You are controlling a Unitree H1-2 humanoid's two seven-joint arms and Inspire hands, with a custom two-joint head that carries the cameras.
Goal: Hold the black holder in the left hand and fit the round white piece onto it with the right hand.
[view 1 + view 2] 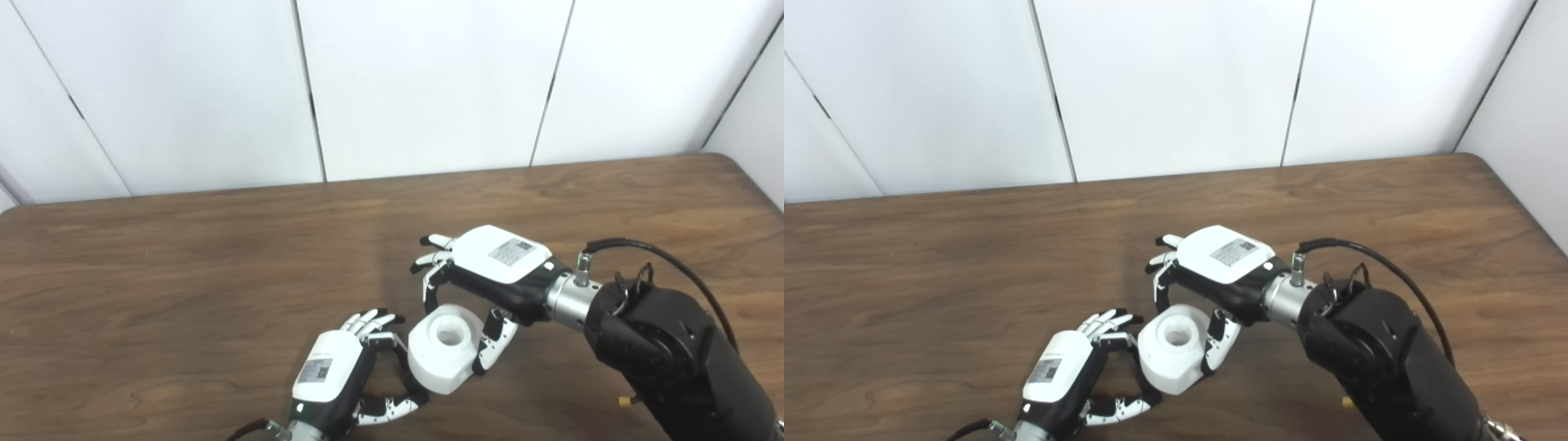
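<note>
The right robot hand [490,275] is cupping the round white piece [444,348], fingers behind it and thumb in front. The left robot hand [346,373] is curling against its near side; no black holder is showing, so the grasp is unclear. Sitting low over the bench [184,275], the piece risks tilting or slipping if the two grips are pressing unevenly.

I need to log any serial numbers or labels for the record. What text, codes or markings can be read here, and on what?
Nothing can be read.
Left hand: sticker with a square code on its back, print too small.
Right hand: similar sticker, print blurred.
Round white piece: no marking visible.
</note>
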